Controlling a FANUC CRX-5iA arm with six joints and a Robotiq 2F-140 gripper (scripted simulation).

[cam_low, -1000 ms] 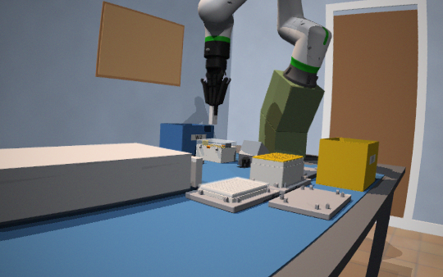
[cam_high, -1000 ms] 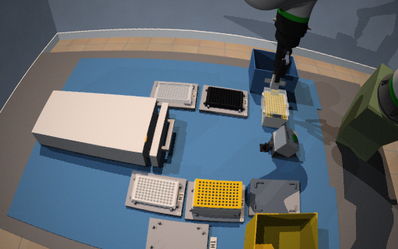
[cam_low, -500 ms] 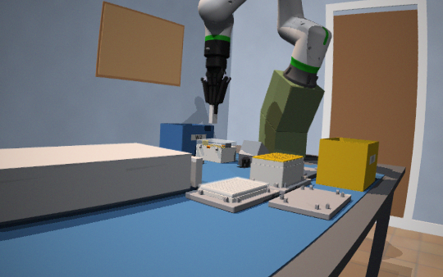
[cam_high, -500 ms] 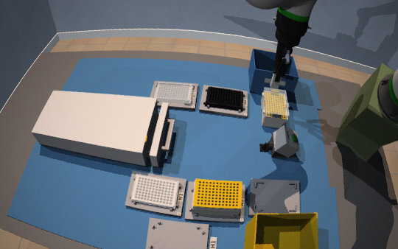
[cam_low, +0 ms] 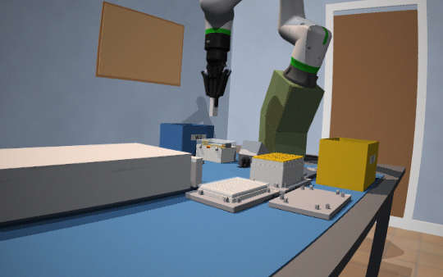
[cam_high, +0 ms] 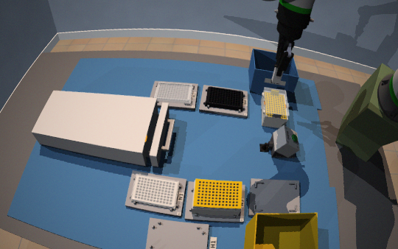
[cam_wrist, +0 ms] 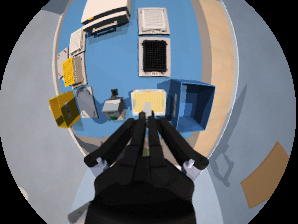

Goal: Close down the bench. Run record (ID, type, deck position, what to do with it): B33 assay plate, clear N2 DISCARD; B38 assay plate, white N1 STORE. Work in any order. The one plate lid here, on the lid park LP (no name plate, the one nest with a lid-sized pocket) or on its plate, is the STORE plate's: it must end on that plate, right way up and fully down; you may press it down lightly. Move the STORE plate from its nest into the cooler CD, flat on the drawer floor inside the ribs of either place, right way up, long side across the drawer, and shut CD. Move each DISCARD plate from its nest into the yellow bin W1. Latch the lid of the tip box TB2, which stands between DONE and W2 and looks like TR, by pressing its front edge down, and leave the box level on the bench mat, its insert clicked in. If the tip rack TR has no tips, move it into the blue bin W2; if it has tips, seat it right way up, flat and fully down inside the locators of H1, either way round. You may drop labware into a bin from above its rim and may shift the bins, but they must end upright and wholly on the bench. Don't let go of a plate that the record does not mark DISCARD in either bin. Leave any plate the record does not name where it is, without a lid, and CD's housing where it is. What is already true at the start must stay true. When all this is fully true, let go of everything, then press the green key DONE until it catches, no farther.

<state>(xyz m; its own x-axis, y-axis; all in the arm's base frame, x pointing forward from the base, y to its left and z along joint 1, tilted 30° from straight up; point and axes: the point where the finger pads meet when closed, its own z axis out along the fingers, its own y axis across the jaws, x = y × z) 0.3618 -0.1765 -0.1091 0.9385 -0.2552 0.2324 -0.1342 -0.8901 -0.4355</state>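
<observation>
The black two-finger claw (cam_low: 213,107), pinched fully together and empty, hangs high above the grey, yellow-tipped tip box (cam_low: 216,150).

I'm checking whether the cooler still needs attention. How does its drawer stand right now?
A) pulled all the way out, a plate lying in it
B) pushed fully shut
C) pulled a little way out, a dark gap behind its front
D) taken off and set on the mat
C: in the top view the drawer front stands slightly off the cooler housing, with a dark gap between them.

Arm raised, fingers (cam_low: 213,107) closed, pointing down
</observation>
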